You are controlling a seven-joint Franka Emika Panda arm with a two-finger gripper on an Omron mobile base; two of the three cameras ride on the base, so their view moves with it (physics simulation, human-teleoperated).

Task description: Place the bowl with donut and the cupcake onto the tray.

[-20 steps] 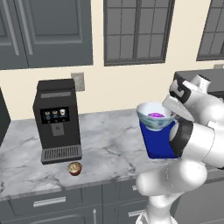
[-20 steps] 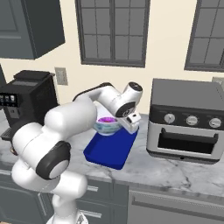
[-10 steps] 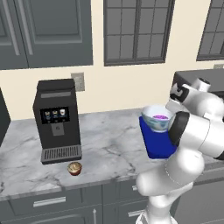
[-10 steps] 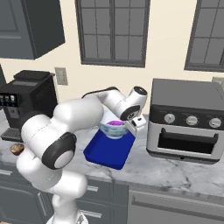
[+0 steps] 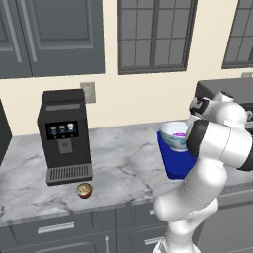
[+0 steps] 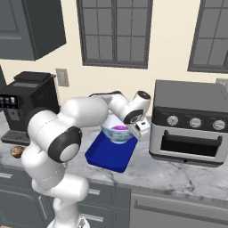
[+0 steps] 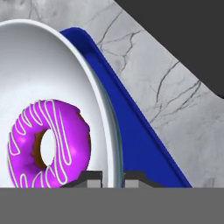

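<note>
My gripper (image 7: 113,178) is shut on the right rim of the pale bowl (image 7: 52,65), one fingertip inside the wall and one outside. The purple-iced donut (image 7: 48,144) lies in the bowl. The bowl (image 6: 116,132) hangs low over the far end of the blue tray (image 6: 109,153); I cannot tell whether it touches. From the left, the bowl (image 5: 174,136) and tray (image 5: 175,165) sit beside my forearm. The gripper (image 6: 136,130) is at the bowl's right side. The cupcake (image 5: 84,189) stands on the counter in front of the coffee machine, far left of the tray.
A black coffee machine (image 5: 64,133) stands at the counter's left. A toaster oven (image 6: 189,122) stands just right of the tray, close to my hand. The marble counter (image 5: 123,163) lies bare between the cupcake and the tray.
The bowl with the donut has come down a little toward the tray, still gripped by its rim. My elbow has swung forward. The cupcake has not moved.
</note>
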